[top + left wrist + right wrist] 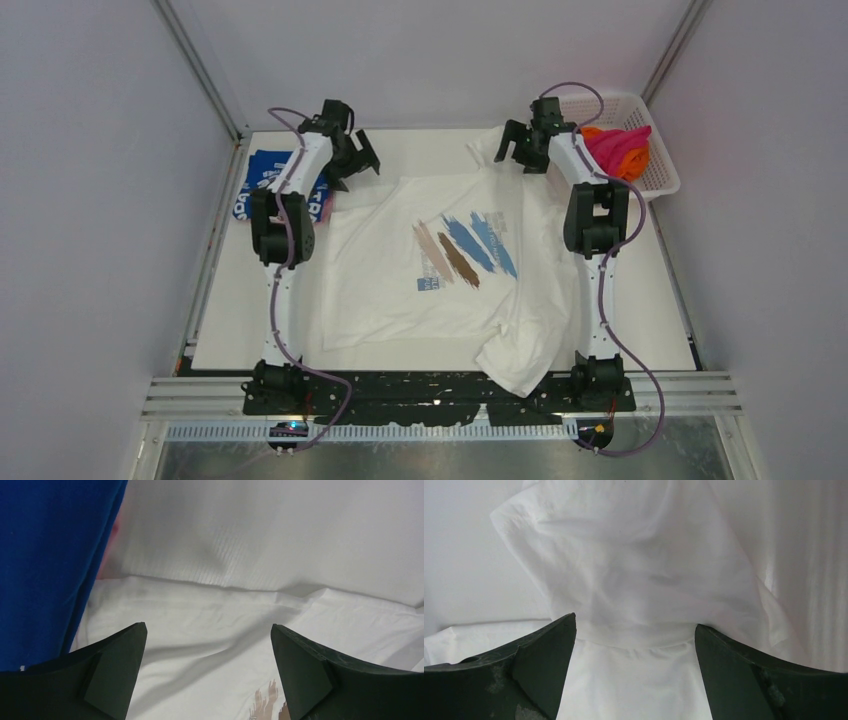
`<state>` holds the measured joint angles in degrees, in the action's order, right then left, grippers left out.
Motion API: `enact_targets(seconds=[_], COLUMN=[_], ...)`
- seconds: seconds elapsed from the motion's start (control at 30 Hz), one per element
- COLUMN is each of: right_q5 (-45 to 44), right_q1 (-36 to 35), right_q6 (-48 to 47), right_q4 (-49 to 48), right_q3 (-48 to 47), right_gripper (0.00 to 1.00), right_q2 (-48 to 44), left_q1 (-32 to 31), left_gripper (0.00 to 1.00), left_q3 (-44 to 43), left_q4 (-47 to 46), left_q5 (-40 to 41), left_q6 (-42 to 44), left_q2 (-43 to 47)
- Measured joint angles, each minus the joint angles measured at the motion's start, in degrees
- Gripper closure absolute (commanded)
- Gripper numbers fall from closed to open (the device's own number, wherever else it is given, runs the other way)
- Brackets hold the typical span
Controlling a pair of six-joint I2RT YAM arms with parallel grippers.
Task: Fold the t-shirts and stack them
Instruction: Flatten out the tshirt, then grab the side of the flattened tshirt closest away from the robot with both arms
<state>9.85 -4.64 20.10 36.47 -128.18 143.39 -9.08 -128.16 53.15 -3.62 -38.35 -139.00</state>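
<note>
White printed t-shirt (440,260): spread on worktop (650,300). Blue t-shirt (258,172): far left. Basket (665,180), far right: magenta and orange shirts (620,148). Left jaws, right jaws: wide apart, empty.

I get soft, even light from above, bright overall. The white t-shirt (400,300) shows no glare, only faint grey shadows along its folds. In both wrist views its cloth looks slightly soft and grainy, dimmer nearest the camera.
</note>
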Motion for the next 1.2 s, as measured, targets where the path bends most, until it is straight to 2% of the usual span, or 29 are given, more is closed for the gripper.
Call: enact_targets(seconds=[0.1,0.17,0.27,0.4,0.53,0.63,0.77,0.87,1.03,1.2], right_q5=[-0.3,-1.2,-3.5,-8.5,-13.5,-15.4,-15.4,-15.5,-14.4,-14.6], right_q1=[-0.1,-0.3,-1.0,-4.2,-10.3,-14.9,-17.0,-18.7,-21.7,-21.9], right_q6=[-1.1,-2.2,-3.4,-4.0,-3.1,-0.1,4.1,5.8,7.1,7.0], right_q4=[-0.4,-0.7,-1.1,-5.0,-7.6,-9.2,-8.2,-6.5,-6.0,-6.1], right_q3=[1.1,5.2,14.6,31.9,48.6,61.8,78.8,85.8,89.8,90.2], right_gripper=[0.05,0.05,0.05,0.05,0.05,0.05,0.05,0.04,0.04,0.05], right_q2=[-1.5,-5.1,-14.4,-32.2,-49.8,-60.7,-73.2,-79.9,-85.8,-86.1], left_q1=[0.0,-0.1,-0.7,-2.7,-8.1,-13.0,-19.6,-22.9,-23.1,-23.2], left_gripper=[0.00,0.00,0.00,0.00,0.00,0.00,0.00,0.02,0.17,0.38], left_q3=[-0.2,1.5,11.0,31.5,53.4,66.6,80.9,89.7,100.9,107.2], left_q4=[0.0,-0.2,-1.6,-5.2,-9.3,-9.9,-8.7,-6.2,-2.7,-2.6], left_q5=[0.4,0.9,1.8,4.3,6.9,7.7,10.1,11.6,13.8,13.7], left_q6=[1.1,1.8,3.2,4.0,2.8,0.7,-3.5,-7.9,-16.2,-23.2], left_q2=[1.8,4.8,15.0,34.9,55.3,64.8,72.5,79.7,93.6,101.7])
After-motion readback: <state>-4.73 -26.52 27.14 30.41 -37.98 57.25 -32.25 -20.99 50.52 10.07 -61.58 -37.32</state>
